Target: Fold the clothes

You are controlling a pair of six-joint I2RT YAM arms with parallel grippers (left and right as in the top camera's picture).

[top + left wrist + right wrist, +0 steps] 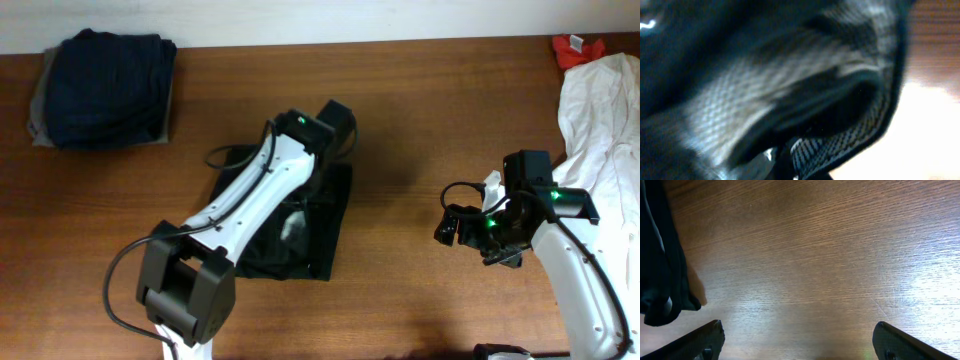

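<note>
While the black garment (325, 215) lies partly doubled near the middle of the counter (420, 100), closer to its near edge, the left pincer (335, 118) sits over the cloth's middle. Its jaws are together, apparently clamped on a fold. The left wrist view shows mostly blurred black mesh. The right pincer (452, 225) hovers over bare wood to the right of the garment, jaws wide apart, holding nothing. A folded navy pile (105, 85) rests at the far left corner, a white garment (600, 110) along the right edge, and a small red one (575, 45) at the far right corner. To fold well, the held edge should probably travel low and straight to meet the opposite edge, with the free pincer pinning the crease.
</note>
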